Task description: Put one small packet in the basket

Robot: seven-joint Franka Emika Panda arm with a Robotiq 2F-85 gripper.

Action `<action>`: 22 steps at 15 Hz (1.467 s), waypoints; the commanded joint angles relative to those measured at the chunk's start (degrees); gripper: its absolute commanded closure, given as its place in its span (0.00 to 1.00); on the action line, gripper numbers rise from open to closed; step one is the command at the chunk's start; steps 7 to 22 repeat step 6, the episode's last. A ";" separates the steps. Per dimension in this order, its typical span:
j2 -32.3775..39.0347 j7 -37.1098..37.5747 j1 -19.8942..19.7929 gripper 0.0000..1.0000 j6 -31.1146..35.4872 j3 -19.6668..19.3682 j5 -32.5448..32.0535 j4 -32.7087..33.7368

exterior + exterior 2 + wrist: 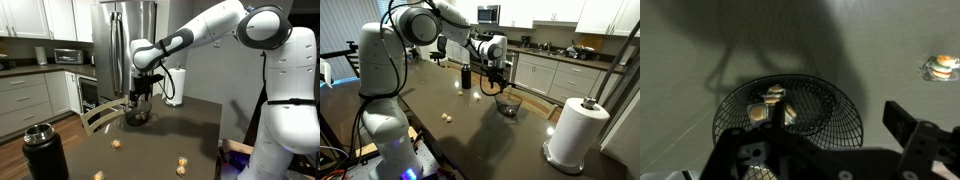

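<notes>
A black wire basket [137, 117] stands on the dark table, seen in both exterior views [507, 104]. In the wrist view its rim [843, 103] is right below me, with small packets [768, 106] lying inside. My gripper [812, 126] hovers just above the basket [140, 96] [498, 79] with its fingers spread wide and nothing between them. Another small packet [939, 67] lies on the table to the right of the basket. More loose packets [117, 144] [181, 160] lie on the table nearer the front, and several show in both exterior views.
A black flask [45, 150] stands at the table's near corner. A paper towel roll [575, 130] [177, 86] stands on the table, also visible behind the arm. The same flask [465, 76] stands beyond the basket in the second exterior view. A chair back [100, 117] is beside the table.
</notes>
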 commanded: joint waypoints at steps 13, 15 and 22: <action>-2.73 0.28 -0.63 0.00 -0.24 0.92 -0.15 -2.77; -2.73 0.28 -0.63 0.00 -0.24 0.92 -0.15 -2.77; -2.73 0.28 -0.63 0.00 -0.24 0.92 -0.15 -2.77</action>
